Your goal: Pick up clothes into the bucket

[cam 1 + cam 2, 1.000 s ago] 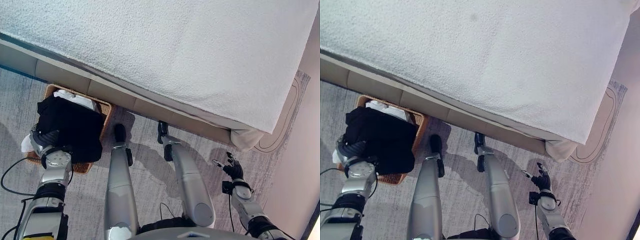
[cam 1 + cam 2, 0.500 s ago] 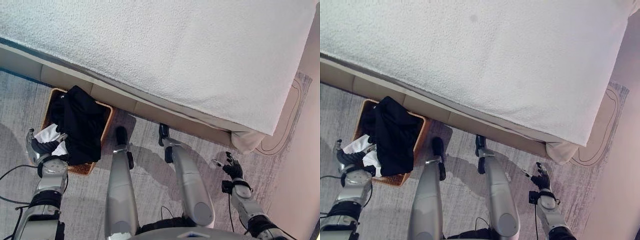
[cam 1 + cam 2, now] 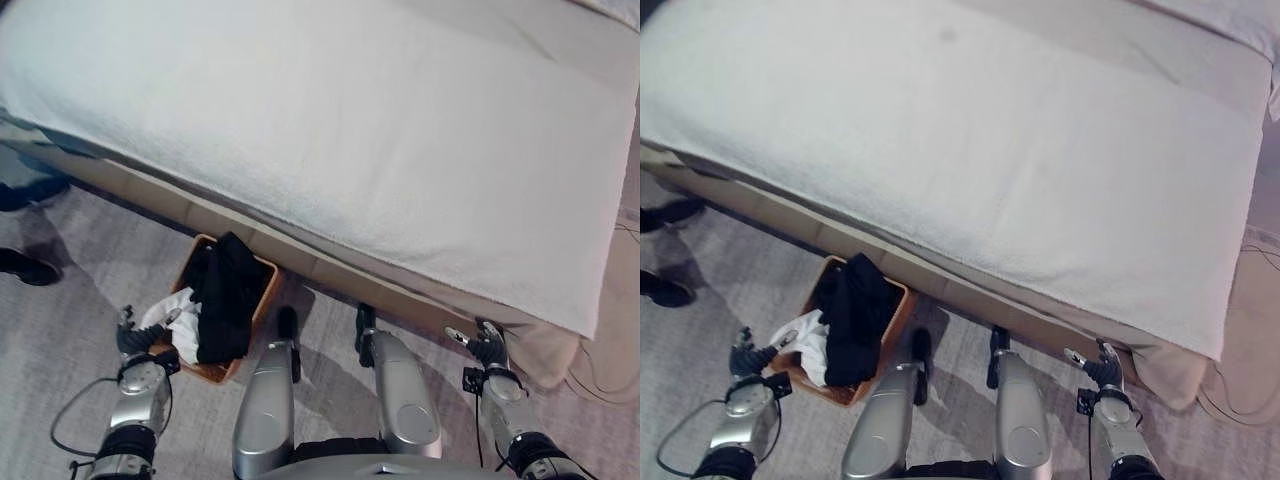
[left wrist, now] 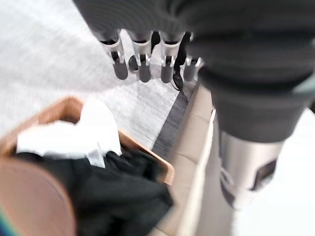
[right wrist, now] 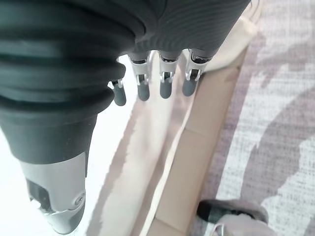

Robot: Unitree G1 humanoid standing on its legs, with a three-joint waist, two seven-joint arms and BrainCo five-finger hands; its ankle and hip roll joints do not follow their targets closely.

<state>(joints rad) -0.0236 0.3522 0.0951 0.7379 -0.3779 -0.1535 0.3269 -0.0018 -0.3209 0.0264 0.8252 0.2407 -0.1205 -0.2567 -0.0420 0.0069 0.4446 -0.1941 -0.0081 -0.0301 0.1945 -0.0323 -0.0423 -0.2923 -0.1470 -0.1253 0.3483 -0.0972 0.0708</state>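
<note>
Left eye view: wicker bucket [image 3: 262, 290] sits on the carpet [image 3: 90, 270], right against the base of the bed [image 3: 330, 130]. Black garment [image 3: 225, 305] is draped over the middle of the bucket, w/ one end up on the rim nearest the bed. White garment [image 3: 172, 315] is bunched at the bucket's outer side and bulges past the rim toward our left hand [image 3: 135, 338].

Left hand hangs just beside the bucket, apart from the cloth; left wrist view shows fingers [image 4: 142, 66] straight, nothing held. Right hand [image 3: 485, 345] is well apart, near the far bed corner, fingers [image 5: 165, 83] loosely extended, empty.

A person's shoes [image 3: 25, 265] stand on the carpet to the left, by the bed edge.

Risks as we judge them:
- White garment looks only part-way in. If we move off or brush it w/ the left hand, it could slide out onto the carpet.
- Black garment sits high, not tucked down; a nudge to the bucket could tip it over the rim.
- Pushing cloth down w/ the left hand could shove the light bucket along the bed base or tilt it.
- Person close on the left; a wide arm swing there is a concern.
</note>
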